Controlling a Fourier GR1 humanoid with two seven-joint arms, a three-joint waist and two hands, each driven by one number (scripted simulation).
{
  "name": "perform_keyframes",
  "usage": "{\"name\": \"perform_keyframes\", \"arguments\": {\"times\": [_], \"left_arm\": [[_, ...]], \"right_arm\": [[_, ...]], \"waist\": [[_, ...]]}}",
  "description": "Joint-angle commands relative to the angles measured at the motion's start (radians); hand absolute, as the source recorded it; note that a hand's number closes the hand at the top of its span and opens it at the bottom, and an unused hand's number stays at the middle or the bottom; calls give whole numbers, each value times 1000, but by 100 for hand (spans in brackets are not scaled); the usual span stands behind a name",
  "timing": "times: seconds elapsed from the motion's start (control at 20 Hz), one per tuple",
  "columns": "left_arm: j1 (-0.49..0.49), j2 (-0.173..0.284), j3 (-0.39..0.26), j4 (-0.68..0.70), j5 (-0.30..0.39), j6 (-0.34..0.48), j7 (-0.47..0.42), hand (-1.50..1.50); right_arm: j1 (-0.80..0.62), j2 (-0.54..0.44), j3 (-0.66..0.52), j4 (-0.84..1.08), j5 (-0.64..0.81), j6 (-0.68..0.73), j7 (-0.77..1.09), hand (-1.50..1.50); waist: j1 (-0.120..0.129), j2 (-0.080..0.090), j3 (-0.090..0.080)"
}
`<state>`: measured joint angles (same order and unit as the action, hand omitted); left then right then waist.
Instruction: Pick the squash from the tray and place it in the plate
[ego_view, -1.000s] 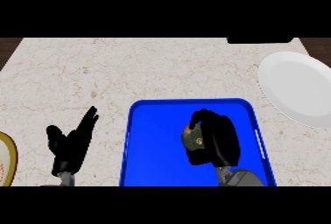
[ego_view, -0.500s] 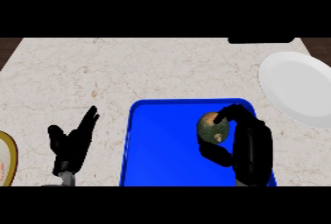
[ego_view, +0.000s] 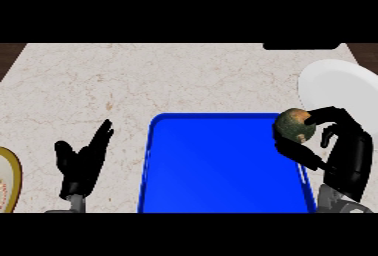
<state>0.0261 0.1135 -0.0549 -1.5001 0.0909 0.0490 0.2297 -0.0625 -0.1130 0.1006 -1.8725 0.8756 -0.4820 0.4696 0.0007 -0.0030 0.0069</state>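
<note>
The squash (ego_view: 295, 125), mottled green and tan, is held up over the right rim of the blue tray (ego_view: 214, 170). My right hand (ego_view: 345, 150) is shut on it, with fingers curled over its right side and the thumb under it. The white plate (ego_view: 341, 92) lies just up and right of the squash, at the counter's right edge. My left hand (ego_view: 83, 160) rests open at the lower left, fingers up, left of the tray.
A yellow-rimmed dish (ego_view: 7, 180) shows partly at the left edge. A dark object (ego_view: 301, 46) sits at the counter's far edge, upper right. Marbled counter (ego_view: 148, 80) spreads beyond the tray.
My right hand has lifted the squash from the tray's middle and carried it right and upward, toward the plate. The left hand has not moved.
</note>
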Motion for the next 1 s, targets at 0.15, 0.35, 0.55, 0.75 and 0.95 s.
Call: {"name": "perform_keyframes", "arguments": {"times": [0.15, 0.35, 0.55, 0.75, 0.95], "left_arm": [[-34, -14, -1, 38, 13, -13, 52, 0], [45, -38, -36, 54, -19, -20, -46, 0], [-7, -62, -46, 80, -45, 12, -24, 0], [-46, -44, -13, 64, -10, -3, 25, 0], [-19, -35, -19, 33, -21, -7, 29, 0]], "right_arm": [[-95, -121, -250, 262, -174, -119, -215, 150], [-163, -211, -383, 458, -354, -139, -396, 150], [-351, -309, -465, 727, -424, -93, -487, 150], [-412, -362, -555, 966, -523, -96, -725, 150], [-551, -459, -611, 1194, -538, -67, -803, 150]], "waist": [[5, 7, -6], [10, 9, -5], [20, 13, -5], [28, 17, -3], [40, 17, -3]]}}
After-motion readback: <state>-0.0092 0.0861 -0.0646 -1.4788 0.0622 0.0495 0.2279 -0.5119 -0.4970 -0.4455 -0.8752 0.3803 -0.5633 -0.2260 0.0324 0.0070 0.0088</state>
